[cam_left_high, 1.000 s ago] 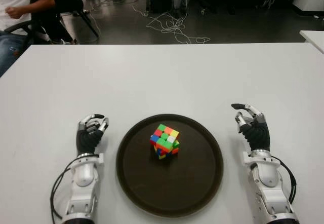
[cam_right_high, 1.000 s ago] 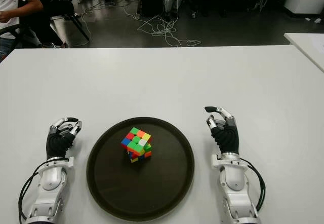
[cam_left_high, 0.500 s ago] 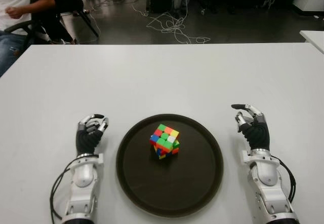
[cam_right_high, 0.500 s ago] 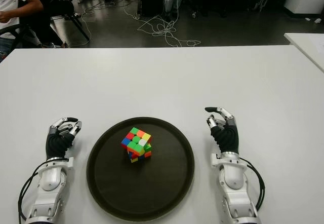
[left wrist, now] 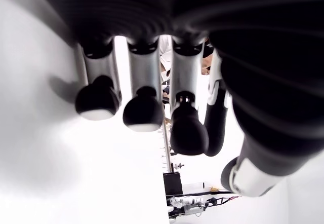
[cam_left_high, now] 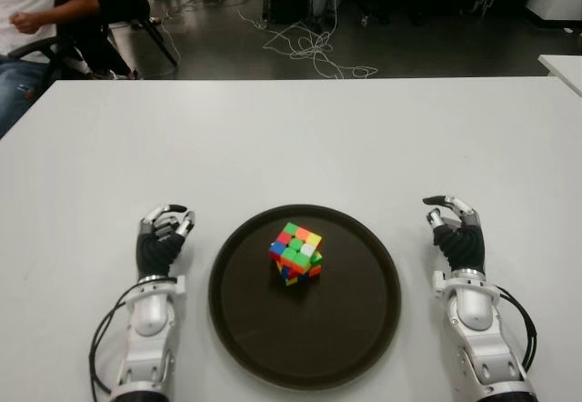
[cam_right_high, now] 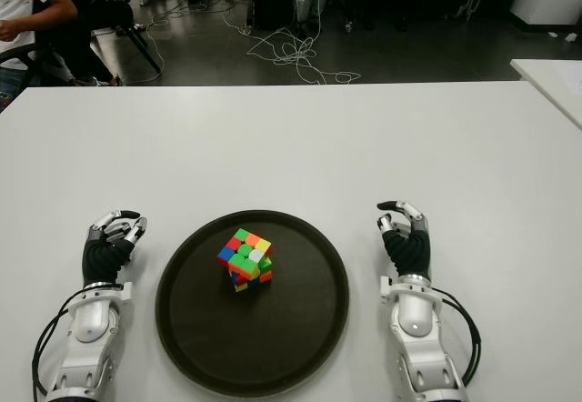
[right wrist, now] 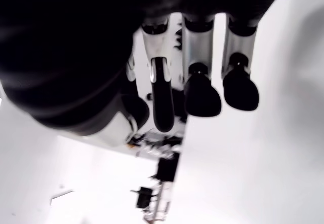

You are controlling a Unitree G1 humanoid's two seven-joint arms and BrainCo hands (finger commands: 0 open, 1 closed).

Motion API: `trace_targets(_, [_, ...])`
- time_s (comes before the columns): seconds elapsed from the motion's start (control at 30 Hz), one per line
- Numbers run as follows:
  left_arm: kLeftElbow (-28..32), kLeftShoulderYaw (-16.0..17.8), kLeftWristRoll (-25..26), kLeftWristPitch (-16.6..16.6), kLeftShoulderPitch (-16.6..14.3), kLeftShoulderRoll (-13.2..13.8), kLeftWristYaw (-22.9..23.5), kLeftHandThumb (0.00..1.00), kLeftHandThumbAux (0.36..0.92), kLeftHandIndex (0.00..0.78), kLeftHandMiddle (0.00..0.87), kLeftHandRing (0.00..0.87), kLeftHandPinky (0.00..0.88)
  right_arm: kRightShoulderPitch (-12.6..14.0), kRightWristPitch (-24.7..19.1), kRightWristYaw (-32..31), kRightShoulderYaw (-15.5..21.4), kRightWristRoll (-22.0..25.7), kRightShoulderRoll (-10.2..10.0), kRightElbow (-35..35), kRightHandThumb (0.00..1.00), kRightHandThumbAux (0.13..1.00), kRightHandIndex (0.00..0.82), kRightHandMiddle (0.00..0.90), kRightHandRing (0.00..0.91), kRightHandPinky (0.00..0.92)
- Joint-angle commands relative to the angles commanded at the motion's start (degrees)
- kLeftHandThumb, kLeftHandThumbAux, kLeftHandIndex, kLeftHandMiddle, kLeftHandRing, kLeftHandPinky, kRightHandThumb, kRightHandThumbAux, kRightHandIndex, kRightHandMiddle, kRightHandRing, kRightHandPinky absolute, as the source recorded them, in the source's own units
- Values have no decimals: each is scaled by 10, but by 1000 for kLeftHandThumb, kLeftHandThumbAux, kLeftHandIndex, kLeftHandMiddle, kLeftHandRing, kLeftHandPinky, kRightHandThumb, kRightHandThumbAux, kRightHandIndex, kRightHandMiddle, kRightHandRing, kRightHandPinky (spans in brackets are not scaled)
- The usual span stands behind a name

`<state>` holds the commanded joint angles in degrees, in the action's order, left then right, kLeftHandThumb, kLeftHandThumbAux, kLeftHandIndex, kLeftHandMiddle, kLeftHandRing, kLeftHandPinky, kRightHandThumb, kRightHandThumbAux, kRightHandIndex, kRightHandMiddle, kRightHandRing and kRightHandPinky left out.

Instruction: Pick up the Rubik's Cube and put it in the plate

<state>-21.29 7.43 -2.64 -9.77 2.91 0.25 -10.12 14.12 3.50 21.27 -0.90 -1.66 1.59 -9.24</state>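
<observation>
Right robot hand (cam_left_high: 457,236) drew back a little from before.
Rubik's Cube (cam_left_high: 296,253) sat in the plate (cam_left_high: 364,329); both the right and left robot hand (cam_left_high: 161,242) were loosely curled, holding nothing, on the white surface (cam_left_high: 291,138).

A white tabletop (cam_left_high: 300,138) fills the foreground. Beyond its far edge a dark floor (cam_left_high: 218,52) is seen, strewn with white cables (cam_left_high: 314,47). A seated person (cam_left_high: 32,20) is placed at the far left — a second white table (cam_left_high: 564,65) at the right.
</observation>
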Motion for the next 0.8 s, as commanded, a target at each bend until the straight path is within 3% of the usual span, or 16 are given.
trace_targets(0.8, [2,-3,0,-5,2,6,16,704,708,442,803,829,818,-3,-64,13,-16,-63,13,18,698,726,437,777,791,790])
